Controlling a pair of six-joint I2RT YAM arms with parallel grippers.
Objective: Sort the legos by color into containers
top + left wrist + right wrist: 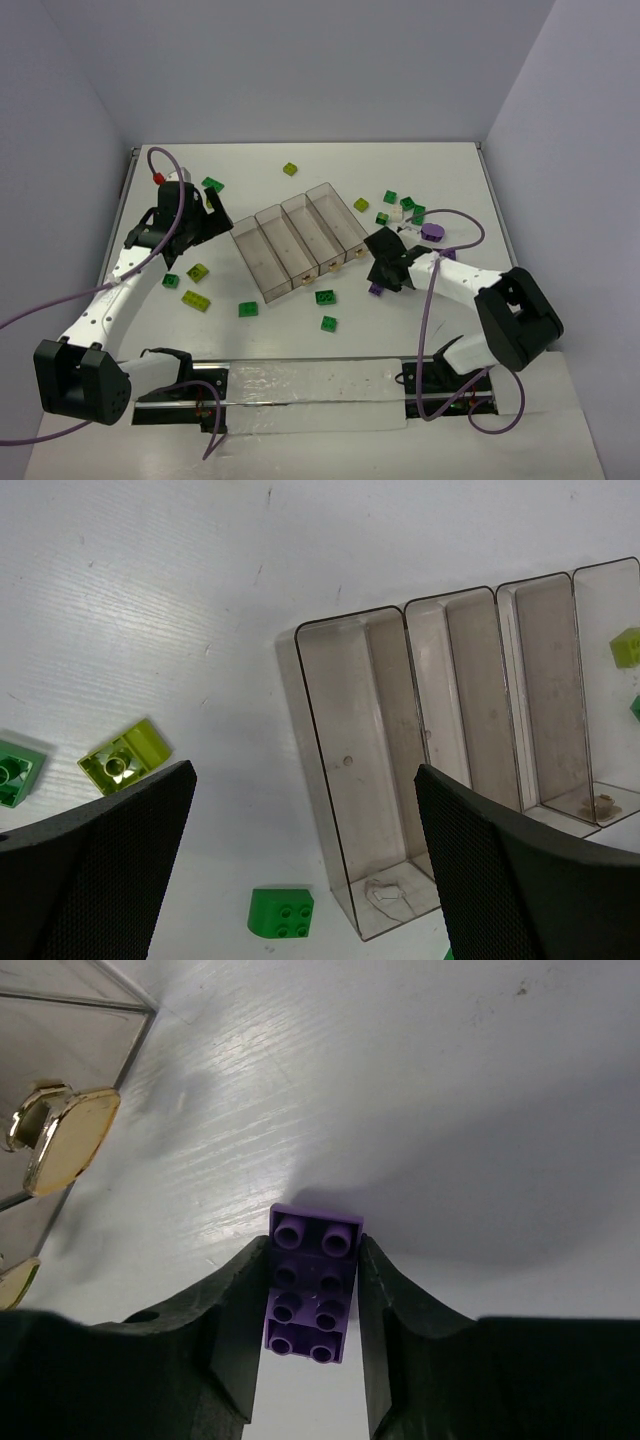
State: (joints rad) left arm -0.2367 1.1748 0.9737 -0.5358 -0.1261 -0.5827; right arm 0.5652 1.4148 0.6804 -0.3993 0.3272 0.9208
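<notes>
Pinching a purple lego (313,1285): right hand (312,1260) has both fingers pressed on the brick's long sides, studs facing the wrist camera. It sits low, just off the near-right corner of the tray (297,238) and close to the yellowish tabs (60,1140). Can't tell if the brick touches the counter (420,165) or hangs just above it.

Left hand (305,830) is spread wide with nothing between the fingers. It's at the tray's left side, and the wrist camera looks at the leftmost compartment.

The tray has four clear compartments in a row and lies diagonal, mid-counter.

The loose legos are all on the counter outside the tray:
- A green, yellow-green and white cluster (400,208) is right of the tray, with another purple piece (432,232) beside it.
- A yellow-green brick (125,760) and a green brick (281,913) are near the left hand.
- More greens are scattered in front of the tray.
</notes>
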